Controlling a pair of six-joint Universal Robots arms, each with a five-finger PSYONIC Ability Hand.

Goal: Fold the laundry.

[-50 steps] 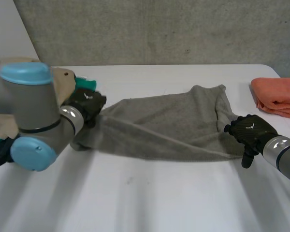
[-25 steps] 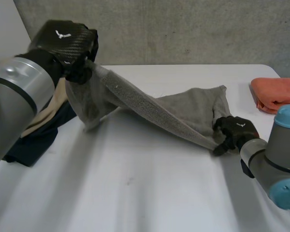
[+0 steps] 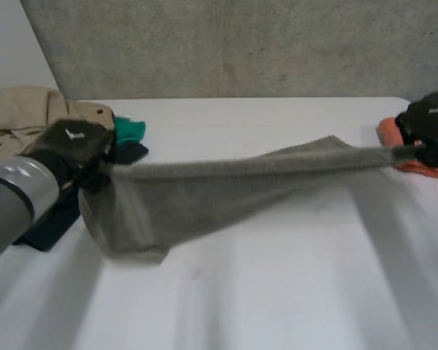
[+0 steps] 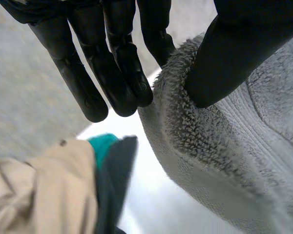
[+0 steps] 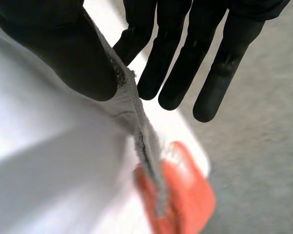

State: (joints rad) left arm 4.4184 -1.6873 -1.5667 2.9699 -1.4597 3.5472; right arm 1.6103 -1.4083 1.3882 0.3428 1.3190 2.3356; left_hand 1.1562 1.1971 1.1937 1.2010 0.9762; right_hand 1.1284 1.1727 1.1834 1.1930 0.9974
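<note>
the left hand (image 4: pixel 112 58) pinches a thick hem of the grey towel (image 3: pixel 204 193), thumb pressed on the pile against the straight fingers behind it. the right hand (image 5: pixel 88 58) nips the towel's thin opposite edge between the thumb and the nearest finger, the other fingers straight and apart. the towel hangs stretched in a nearly level band between the two hands, its lower part sagging near the left hand.

half a second ago the left hand was raised high; now it is lower, just beside the clothes pile (image 3: pixel 22 117). the right hand has gone from low on the table to up above the orange cloth (image 3: pixel 388 133), and the towel has been pulled taut.

the white table (image 3: pixel 277 292) carries the pile of beige, teal and dark garments at the left and the orange cloth at the right edge. a grey concrete wall (image 3: pixel 241 44) stands behind.
</note>
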